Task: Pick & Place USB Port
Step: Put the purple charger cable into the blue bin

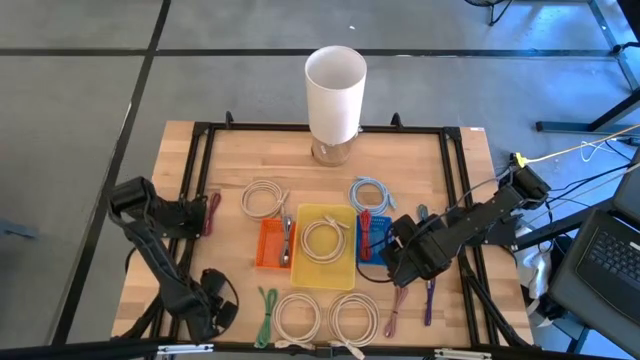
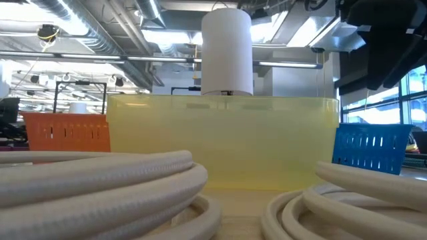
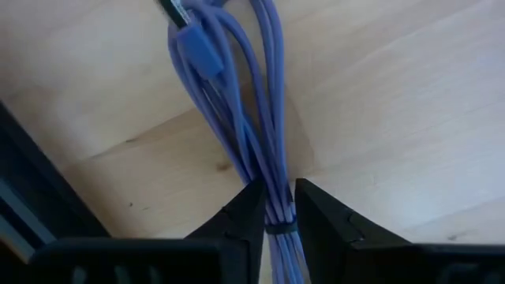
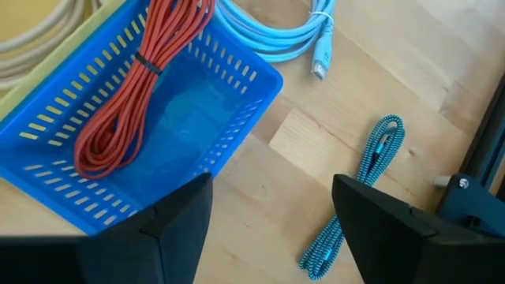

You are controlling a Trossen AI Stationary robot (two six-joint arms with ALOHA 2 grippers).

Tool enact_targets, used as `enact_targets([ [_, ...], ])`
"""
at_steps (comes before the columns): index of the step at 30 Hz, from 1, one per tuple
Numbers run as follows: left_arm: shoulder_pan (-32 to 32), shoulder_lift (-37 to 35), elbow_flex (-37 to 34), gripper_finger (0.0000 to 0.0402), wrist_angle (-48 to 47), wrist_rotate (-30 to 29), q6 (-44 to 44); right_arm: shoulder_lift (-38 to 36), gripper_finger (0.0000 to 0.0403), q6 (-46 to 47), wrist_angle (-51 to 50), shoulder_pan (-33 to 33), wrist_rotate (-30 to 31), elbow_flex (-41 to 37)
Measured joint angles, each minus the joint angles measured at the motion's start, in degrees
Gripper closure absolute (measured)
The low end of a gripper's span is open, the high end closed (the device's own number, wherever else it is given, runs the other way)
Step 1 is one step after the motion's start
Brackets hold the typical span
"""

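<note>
Grey floor surrounds a light wooden table (image 1: 230,150) framed in black rails, with a white cylinder (image 1: 335,92) standing at twelve o'clock of the table's middle. At the centre sits a yellow bin (image 1: 326,275) holding a coiled white cable, flanked by an orange bin (image 1: 270,244) at nine o'clock and a blue basket (image 4: 71,177) at three o'clock, in which a red cable bundle (image 4: 130,95) lies. Left arm folds back on itself along the table's nine o'clock edge, its wrist low over the wood; the left gripper (image 3: 278,211) has its fingers nearly together, pinching a bundled purple USB cable (image 3: 237,118) just above its black tie. Right arm reaches in diagonally from between two and three o'clock, its wrist hanging by the basket's outer edge. The right gripper (image 4: 268,209) stands spread wide and holds nothing, above bare wood between the basket and a teal braided cable (image 4: 359,189). A light blue cable (image 4: 276,35) lies just beyond the basket.
</note>
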Motion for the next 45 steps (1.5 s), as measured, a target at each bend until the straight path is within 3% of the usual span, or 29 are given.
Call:
enact_targets([
  [14, -0.1, 1.8, 0.1, 0.0338, -1.0, -0.6, 1.2, 0.0, 0.0140, 0.1, 1.5, 0.0, 0.3, 0.0],
  [19, -0.1, 2.1, 0.2, 0.0384, -1.5, -0.3, 2.1, 0.0, 0.0140, 0.1, 1.4, 0.0, 0.4, 0.0],
  [24, -0.3, 2.3, 1.5, 0.0394, -2.7, -3.8, 5.9, 0.0, 0.0140, 0.1, 1.4, 0.0, 0.5, 0.0],
  [27, -0.5, 1.9, 3.0, 0.0396, -4.4, -9.9, 12.0, 0.0, 0.0140, 0.0, 1.4, 0.0, 0.5, 0.0],
  [31, -0.5, 0.6, 7.0, 0.0398, -7.5, -22.7, 16.7, 0.0, 0.0140, 0.0, 1.4, 0.0, 0.5, 0.0],
  [35, -1.2, -0.8, 11.9, 0.0398, -16.2, -27.4, 17.6, 0.0, 0.0140, 0.0, 1.4, 0.4, 0.4, 0.0],
  [38, -2.0, -1.6, 16.3, 0.0398, -20.5, -34.3, 20.0, 0.0, 0.0140, 0.0, 1.4, 0.8, 0.2, 0.0],
  [45, -2.4, -1.6, 17.5, 0.0398, -19.4, -64.9, 38.8, 0.0, 0.0140, -1.9, 6.8, 1.1, 2.8, 0.0],
])
